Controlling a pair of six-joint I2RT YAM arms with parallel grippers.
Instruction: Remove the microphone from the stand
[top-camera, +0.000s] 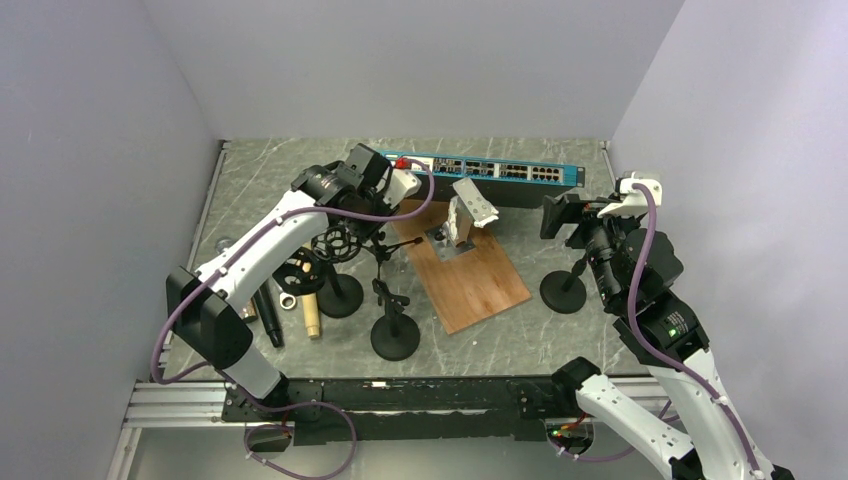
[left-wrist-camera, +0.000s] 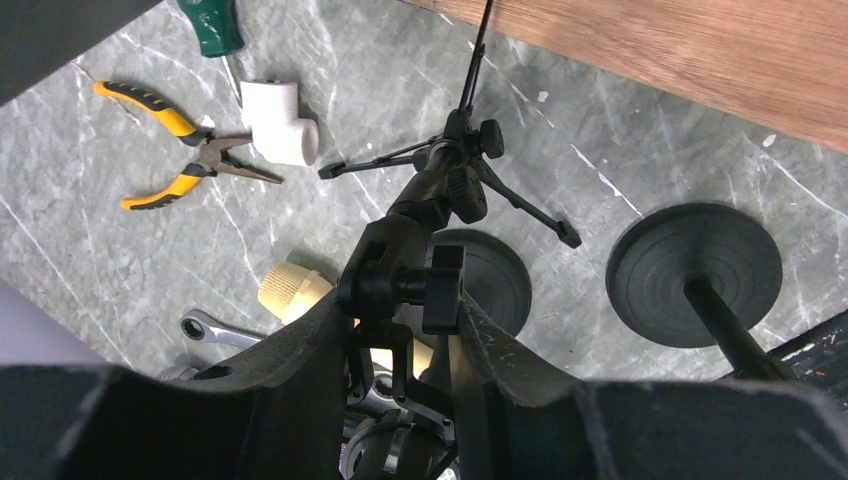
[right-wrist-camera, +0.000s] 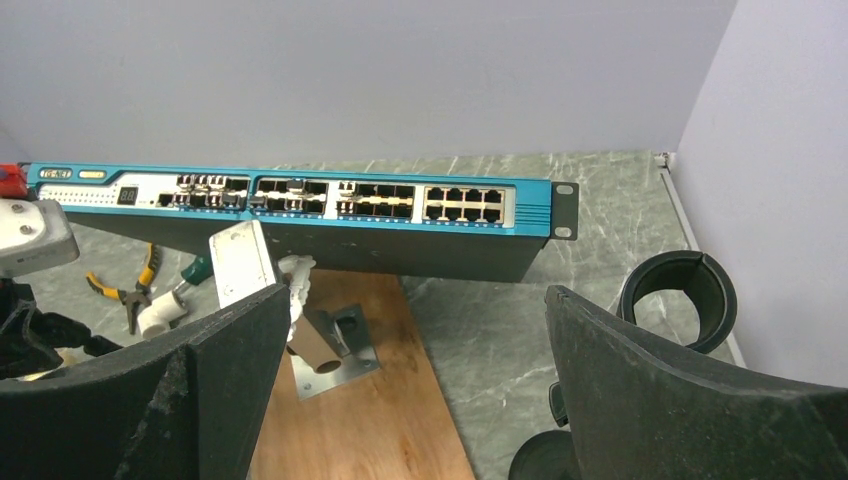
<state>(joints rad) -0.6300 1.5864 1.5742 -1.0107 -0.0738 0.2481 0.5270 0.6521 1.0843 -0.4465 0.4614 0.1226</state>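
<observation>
My left gripper (top-camera: 372, 222) is shut on the black holder joint and knob (left-wrist-camera: 425, 290) at the top of a small tripod stand (top-camera: 386, 256), its fingers (left-wrist-camera: 300, 370) pressing both sides. The tripod legs (left-wrist-camera: 450, 165) spread in the air above the marble. A tan microphone (left-wrist-camera: 288, 288) with a mesh head lies on the table behind the jaws; it also shows in the top view (top-camera: 311, 318) beside a black microphone (top-camera: 268, 318). My right gripper (right-wrist-camera: 415, 380) is open and empty to the right of the wooden board (right-wrist-camera: 370, 420), beside an empty ring clip (right-wrist-camera: 680, 300).
Round-base stands (top-camera: 340, 296) (top-camera: 395, 338) (top-camera: 563, 291) stand on the table. A black shock mount (top-camera: 335, 241) is at the left. A blue network switch (top-camera: 490, 172) lies at the back. Pliers (left-wrist-camera: 170, 150), a white pipe elbow (left-wrist-camera: 285, 122), a wrench (left-wrist-camera: 208, 328) and a bracket (right-wrist-camera: 325, 355) lie around.
</observation>
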